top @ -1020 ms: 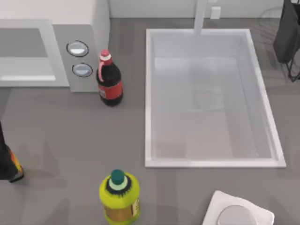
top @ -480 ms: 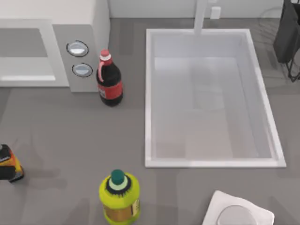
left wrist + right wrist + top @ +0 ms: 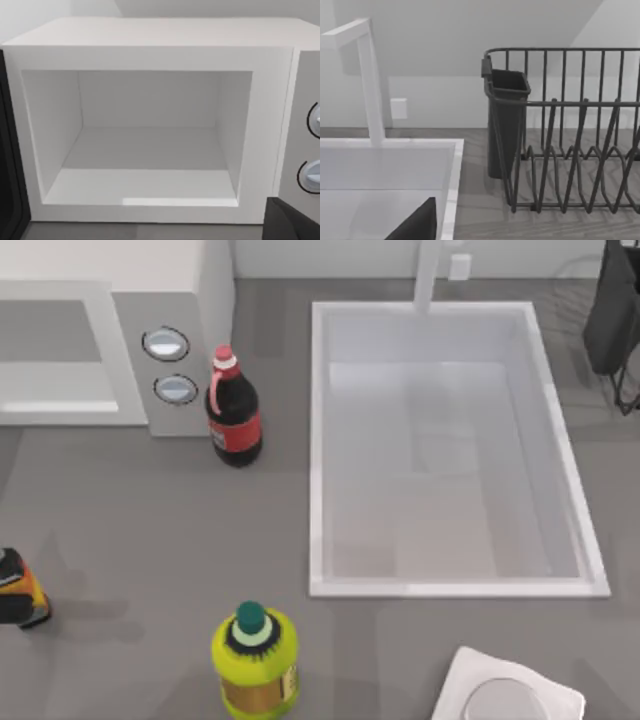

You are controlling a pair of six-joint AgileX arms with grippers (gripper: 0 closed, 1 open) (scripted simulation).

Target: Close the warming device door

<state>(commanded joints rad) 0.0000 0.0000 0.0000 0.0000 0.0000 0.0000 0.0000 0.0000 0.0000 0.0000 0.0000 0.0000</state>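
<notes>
the warming device stands open, cavity bare; the door swung aside. whether either tool is apart or together, cannot tell.

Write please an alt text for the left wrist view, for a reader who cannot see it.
A large white boxy microwave stands open, its bare white cavity facing the camera. Beside the cavity is a grey control panel with two round silver dials, and a dark door edge shows at the opposite side.
</notes>
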